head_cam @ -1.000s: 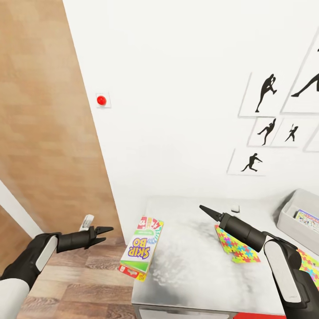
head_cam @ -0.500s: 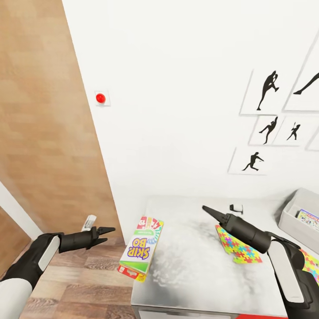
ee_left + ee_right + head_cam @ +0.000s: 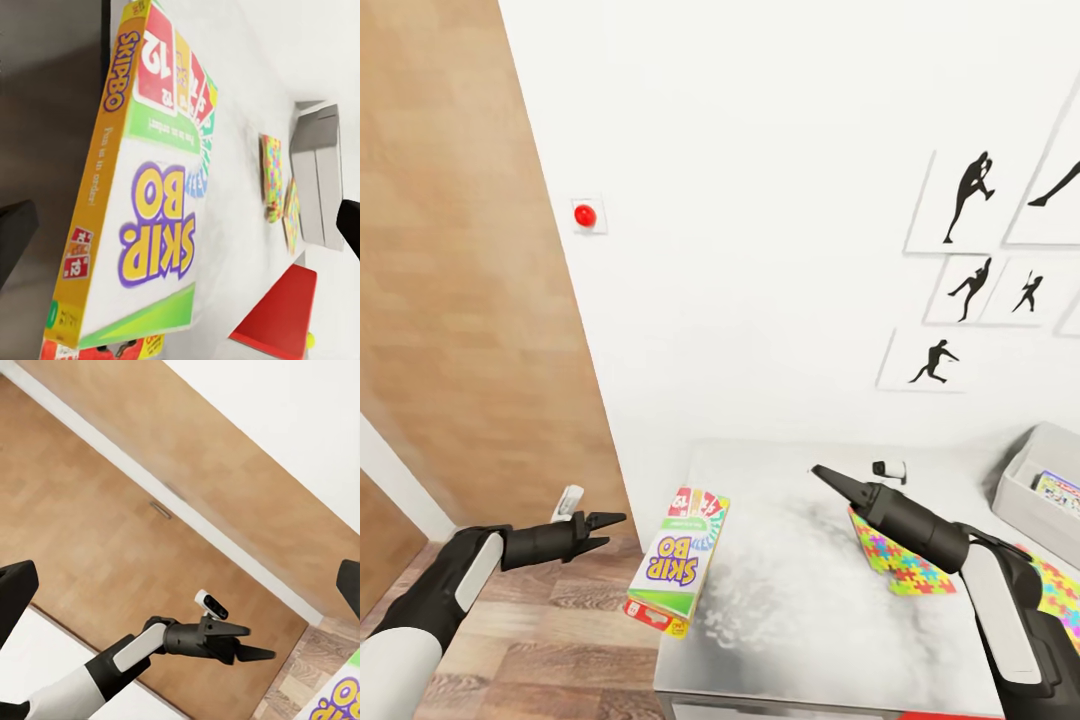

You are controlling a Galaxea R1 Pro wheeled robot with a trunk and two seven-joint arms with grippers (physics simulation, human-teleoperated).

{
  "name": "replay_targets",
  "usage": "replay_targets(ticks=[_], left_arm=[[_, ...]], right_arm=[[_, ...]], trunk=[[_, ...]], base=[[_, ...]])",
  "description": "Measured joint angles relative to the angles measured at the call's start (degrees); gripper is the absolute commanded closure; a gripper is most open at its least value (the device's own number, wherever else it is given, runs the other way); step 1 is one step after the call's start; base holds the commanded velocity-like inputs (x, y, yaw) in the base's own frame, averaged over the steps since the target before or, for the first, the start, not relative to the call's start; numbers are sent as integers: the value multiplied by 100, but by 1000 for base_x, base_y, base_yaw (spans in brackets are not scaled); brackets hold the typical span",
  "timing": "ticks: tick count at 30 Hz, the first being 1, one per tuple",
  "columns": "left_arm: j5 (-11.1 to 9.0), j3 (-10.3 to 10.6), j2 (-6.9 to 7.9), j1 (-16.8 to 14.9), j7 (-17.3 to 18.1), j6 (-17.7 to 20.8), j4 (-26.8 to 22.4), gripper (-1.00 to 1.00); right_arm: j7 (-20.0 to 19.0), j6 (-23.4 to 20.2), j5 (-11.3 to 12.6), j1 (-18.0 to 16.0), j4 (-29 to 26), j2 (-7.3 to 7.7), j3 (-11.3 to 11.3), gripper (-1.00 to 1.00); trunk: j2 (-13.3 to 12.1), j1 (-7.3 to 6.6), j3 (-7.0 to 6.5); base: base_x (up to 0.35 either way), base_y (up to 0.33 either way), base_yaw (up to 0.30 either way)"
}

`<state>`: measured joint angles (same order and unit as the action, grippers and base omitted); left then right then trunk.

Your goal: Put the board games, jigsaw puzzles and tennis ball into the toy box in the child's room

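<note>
So the toy box holds one game; beside it, two jigsaw puzzles and the Skip-Bo game wait; both grippers, left and right, gape empty.

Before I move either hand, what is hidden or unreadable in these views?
- Toy box: cut off by the head view's right edge; contents mostly unseen.
- Second puzzle: behind the right arm and that same edge.
- Puzzle: far end covered by the right hand.
- Box under Skip-Bo: only a red corner shows.
</note>
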<state>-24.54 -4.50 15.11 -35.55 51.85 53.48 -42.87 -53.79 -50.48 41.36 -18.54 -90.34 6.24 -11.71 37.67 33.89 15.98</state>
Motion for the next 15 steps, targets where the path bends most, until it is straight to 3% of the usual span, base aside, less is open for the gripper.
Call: replay_targets(ticks=[5, 13, 15], left_arm=[[3, 0, 1, 0, 7, -1, 0, -100], [4, 0, 0, -1, 18, 5, -2, -100], [4, 0, 4, -1, 22, 9, -2, -100]], right_arm=[[-7, -21, 16, 3, -1, -39, 128, -100], [-33, 20, 2, 4, 29, -419, 224, -100], [-38, 15, 1, 4, 34, -443, 215, -100]], trunk=[[201, 110, 90], [523, 286, 234], [603, 330, 270]], base=[[0, 0, 0], [0, 0, 0], [0, 0, 0]])
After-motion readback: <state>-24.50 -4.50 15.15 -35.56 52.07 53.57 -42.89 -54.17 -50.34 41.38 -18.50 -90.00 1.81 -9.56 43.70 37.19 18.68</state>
